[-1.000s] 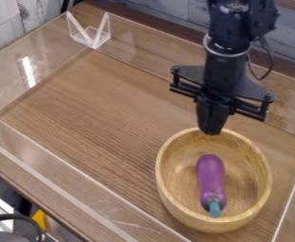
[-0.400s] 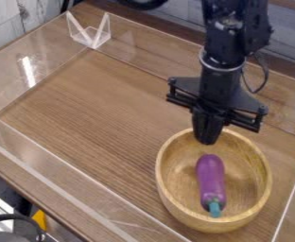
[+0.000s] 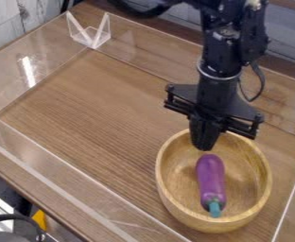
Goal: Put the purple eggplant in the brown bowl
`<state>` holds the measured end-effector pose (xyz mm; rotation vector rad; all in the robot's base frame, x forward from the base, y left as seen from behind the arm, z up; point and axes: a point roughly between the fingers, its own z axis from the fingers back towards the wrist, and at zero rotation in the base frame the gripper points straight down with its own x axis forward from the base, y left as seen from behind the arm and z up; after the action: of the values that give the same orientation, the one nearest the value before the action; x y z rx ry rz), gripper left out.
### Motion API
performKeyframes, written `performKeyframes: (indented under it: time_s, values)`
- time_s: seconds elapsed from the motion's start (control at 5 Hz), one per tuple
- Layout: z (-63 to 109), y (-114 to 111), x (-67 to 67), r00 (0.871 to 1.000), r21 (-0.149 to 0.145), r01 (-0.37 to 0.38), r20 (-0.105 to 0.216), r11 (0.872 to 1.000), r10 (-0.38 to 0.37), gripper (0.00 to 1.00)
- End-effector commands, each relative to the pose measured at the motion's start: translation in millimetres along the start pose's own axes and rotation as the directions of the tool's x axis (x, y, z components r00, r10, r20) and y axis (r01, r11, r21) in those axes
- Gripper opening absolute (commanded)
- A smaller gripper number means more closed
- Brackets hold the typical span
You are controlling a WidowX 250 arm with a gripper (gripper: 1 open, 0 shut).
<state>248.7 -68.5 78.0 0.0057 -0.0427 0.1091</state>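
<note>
The eggplant [image 3: 210,180] is in the bowl [image 3: 170,196], so the job looks done, and the hand [image 3: 206,146], pinched together by the bowl's far side, should just go up and away from the bowl.

The eggplant [image 3: 210,177] is glossy purple and elongated, with a blue-teal tip. It lies inside the bowl [image 3: 173,194], its tip toward the near rim and its purple end toward the far side. The bowl is round, light brown and thick-rimmed, sitting upright on the worktop [image 3: 75,123].
</note>
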Motion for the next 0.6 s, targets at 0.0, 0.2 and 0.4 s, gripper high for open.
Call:
performKeyframes:
  time_s: [0.0,0.2,0.4]
  values:
    - [4.1,-1.5,1.5,1.000,-0.001,0.010,0.019,1.000,-0.010,0.00]
    - [3.0,-0.5,0.7,1.000,0.003,0.009,0.015,1.000,-0.009,0.00]
    - [2.4,0.6,0.0,1.000,0.006,0.007,0.012,1.000,-0.007,0.00]
